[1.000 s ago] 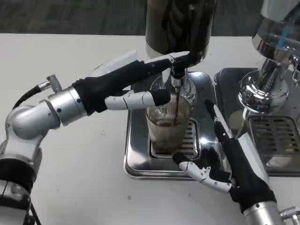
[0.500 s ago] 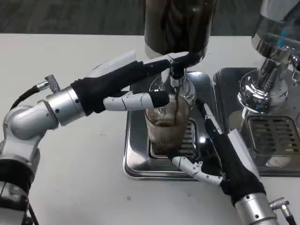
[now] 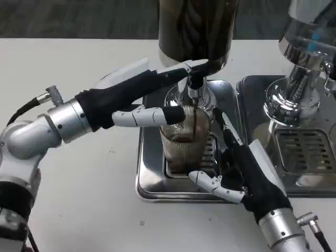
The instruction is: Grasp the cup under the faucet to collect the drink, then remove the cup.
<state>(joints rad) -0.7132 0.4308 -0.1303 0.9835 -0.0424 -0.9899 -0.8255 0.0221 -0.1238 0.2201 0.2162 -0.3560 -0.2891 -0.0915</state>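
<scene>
A ribbed clear cup (image 3: pixel 184 147) stands on the steel drip tray (image 3: pixel 149 178) under the faucet (image 3: pixel 193 94) of a dark drink dispenser (image 3: pixel 194 29). A thin dark stream (image 3: pixel 193 118) runs into it, and brown drink lies in the cup. My left hand (image 3: pixel 139 92) reaches in from the left, its fingertips (image 3: pixel 202 65) on the faucet lever and its thumb (image 3: pixel 157 115) at the cup's left rim. My right hand (image 3: pixel 247 170) is on the cup's right, fingers (image 3: pixel 228 136) level and pointing forward close beside the wall and thumb (image 3: pixel 212 184) low in front of the base. Whether it touches the glass is unclear.
A second steel dispenser (image 3: pixel 299 79) with its own drip tray (image 3: pixel 304 152) stands at the right, close to my right forearm. White table (image 3: pixel 79 194) lies to the left and in front of the tray.
My right hand has moved left and forward a little, closer to the cup. The left hand stays on the lever. The view has shifted slightly.
</scene>
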